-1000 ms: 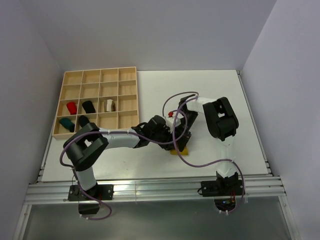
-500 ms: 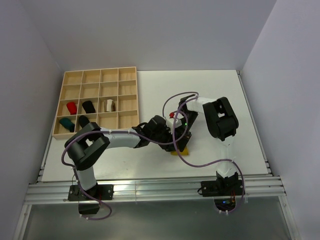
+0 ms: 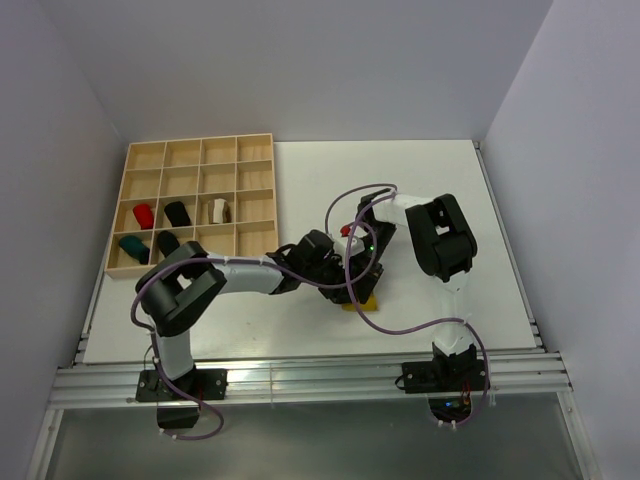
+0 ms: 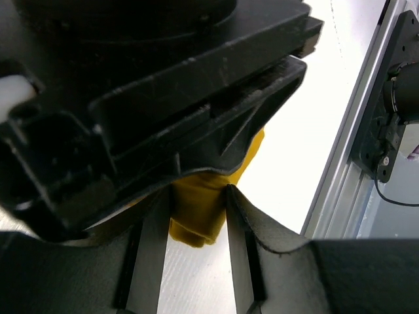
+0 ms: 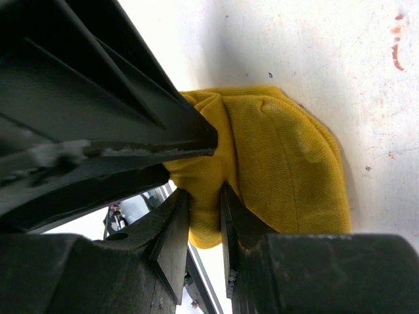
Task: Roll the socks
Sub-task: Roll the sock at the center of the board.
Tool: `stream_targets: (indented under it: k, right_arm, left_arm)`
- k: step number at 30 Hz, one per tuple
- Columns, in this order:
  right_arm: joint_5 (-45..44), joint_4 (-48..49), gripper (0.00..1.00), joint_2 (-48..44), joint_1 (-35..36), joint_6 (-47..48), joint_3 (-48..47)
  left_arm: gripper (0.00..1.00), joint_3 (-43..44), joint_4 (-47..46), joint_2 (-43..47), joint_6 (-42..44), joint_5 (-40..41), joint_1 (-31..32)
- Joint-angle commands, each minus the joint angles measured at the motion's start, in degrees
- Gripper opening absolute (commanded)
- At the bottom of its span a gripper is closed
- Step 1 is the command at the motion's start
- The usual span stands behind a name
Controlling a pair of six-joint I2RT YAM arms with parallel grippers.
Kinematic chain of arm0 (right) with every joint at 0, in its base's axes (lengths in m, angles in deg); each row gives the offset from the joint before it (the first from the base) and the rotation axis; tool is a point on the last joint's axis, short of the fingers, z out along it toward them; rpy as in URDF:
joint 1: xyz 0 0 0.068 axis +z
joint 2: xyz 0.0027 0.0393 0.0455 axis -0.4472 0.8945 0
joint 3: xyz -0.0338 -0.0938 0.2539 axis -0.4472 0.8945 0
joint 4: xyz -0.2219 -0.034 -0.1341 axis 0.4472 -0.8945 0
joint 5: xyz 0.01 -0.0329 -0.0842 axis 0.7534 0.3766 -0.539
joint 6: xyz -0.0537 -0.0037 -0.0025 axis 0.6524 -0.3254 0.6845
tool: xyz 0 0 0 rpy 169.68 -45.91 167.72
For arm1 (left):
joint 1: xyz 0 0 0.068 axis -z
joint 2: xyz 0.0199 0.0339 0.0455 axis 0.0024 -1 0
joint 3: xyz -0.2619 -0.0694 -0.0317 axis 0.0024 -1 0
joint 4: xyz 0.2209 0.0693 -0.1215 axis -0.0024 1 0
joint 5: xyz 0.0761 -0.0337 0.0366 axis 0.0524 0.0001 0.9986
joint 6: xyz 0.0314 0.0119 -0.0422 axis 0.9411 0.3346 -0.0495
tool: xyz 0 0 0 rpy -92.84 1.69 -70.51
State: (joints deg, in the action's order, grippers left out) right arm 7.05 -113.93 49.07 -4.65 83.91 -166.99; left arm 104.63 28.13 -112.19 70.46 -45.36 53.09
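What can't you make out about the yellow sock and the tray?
Top view: arms cover most of the yellow sock; whether it's rolled is hidden.
Left wrist view: black housing overhead blocks the sock's far end.
Top view: tray socks too small to judge tightness.

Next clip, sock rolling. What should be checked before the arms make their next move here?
1. Right jaws grip the mustard sock: ok, shut on a fold.
2. Left jaws grip the same sock: ok, fabric pinched between them.
3. Roll finished: cannot tell, the jaws hide much of it.
4. Room between the arms: not ok, their jaws crowd together over the sock.
5. Free cell in the wooden tray: ok, many cells bare.
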Motion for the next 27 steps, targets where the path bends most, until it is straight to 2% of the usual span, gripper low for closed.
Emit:
stream_targets:
  k: [1, 6, 9, 11, 20, 27]
  right_arm:
    - [-3.76, 5.72, 0.29, 1.87, -0.38, 1.03, 0.18]
    - [-3.94, 6.34, 0.29, 1.61, -0.38, 0.68, 0.53]
    - [-4.81, 8.27, 0.29, 0.38, -0.38, -0.55, 1.24]
    - [-5.52, 10.54, 0.32, -1.11, -0.38, -2.04, 2.20]
    - [-5.17, 20.22, 0.51, -8.67, -2.04, -8.72, 6.42]
    - [-0.51, 20.49, 0.55, -13.59, -5.65, -7.76, 9.32]
  left_arm:
    - [0.43, 1.86, -0.80, -2.02, -0.66, -3.23, 0.40]
    - [0.33, 3.97, 1.75, -4.48, -2.24, -0.86, 0.40]
    - [0.08, 5.81, 4.65, -6.32, -3.73, 0.11, 0.40]
    - [0.00, 6.95, 7.54, -7.55, -5.23, 1.08, 0.40]
    - [0.00, 8.63, 16.16, -9.40, -12.08, 3.54, 0.31]
    - [0.00, 11.35, 21.52, -10.98, -14.63, 4.33, -0.04]
